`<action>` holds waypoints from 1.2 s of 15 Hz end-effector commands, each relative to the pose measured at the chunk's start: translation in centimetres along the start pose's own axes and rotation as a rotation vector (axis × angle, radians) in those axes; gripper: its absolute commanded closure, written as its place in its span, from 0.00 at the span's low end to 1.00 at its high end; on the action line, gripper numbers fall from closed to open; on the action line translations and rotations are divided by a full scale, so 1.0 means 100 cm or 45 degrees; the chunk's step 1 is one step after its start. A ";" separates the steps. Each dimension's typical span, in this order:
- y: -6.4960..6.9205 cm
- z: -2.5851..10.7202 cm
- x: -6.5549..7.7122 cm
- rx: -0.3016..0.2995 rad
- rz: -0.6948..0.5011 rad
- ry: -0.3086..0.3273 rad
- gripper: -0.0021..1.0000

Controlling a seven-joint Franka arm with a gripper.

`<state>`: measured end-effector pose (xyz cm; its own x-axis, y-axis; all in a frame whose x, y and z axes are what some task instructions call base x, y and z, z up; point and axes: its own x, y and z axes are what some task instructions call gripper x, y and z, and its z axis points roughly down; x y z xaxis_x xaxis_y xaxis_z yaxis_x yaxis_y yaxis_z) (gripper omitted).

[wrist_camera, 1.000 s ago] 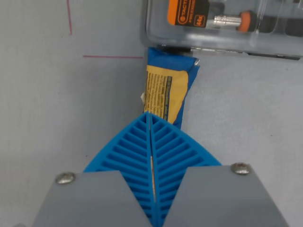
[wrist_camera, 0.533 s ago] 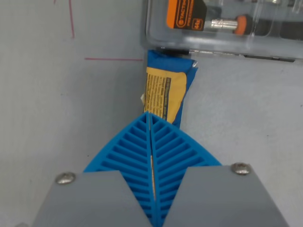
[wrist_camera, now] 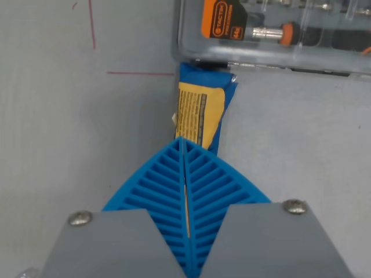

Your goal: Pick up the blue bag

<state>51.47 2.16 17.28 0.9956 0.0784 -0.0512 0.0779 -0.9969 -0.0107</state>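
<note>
- Gripper (wrist_camera: 184, 145): grey body, two blue ribbed fingers (wrist_camera: 156, 185) pressed together, above the near end of the bag.
- Blue bag (wrist_camera: 200, 110): blue wrapper with a yellow printed panel, running from the fingertips up to the case.
- Clear plastic case (wrist_camera: 278, 49): along the top edge, holding an orange label and an orange-and-metal tool.
- Tabletop (wrist_camera: 69, 150): pale grey, with thin red lines (wrist_camera: 139, 73) at the wrist view's upper left.
</note>
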 end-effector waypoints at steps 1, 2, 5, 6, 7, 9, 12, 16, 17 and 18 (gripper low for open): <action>0.000 -0.012 -0.013 -0.016 -0.024 0.084 1.00; 0.000 -0.013 -0.013 -0.016 -0.024 0.084 1.00; 0.000 -0.018 -0.014 -0.016 -0.024 0.084 1.00; 0.000 -0.020 -0.014 -0.016 -0.024 0.084 1.00; 0.000 -0.022 -0.014 -0.016 -0.024 0.084 1.00; 0.000 -0.025 -0.015 -0.016 -0.024 0.084 1.00; 0.000 -0.030 -0.015 -0.016 -0.024 0.084 1.00; -0.001 -0.036 -0.016 -0.016 -0.024 0.084 1.00; -0.001 -0.038 -0.016 -0.016 -0.024 0.084 1.00; -0.001 -0.040 -0.016 -0.016 -0.024 0.084 1.00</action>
<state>51.19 2.08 20.49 0.9961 0.0786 -0.0406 0.0784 -0.9969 -0.0055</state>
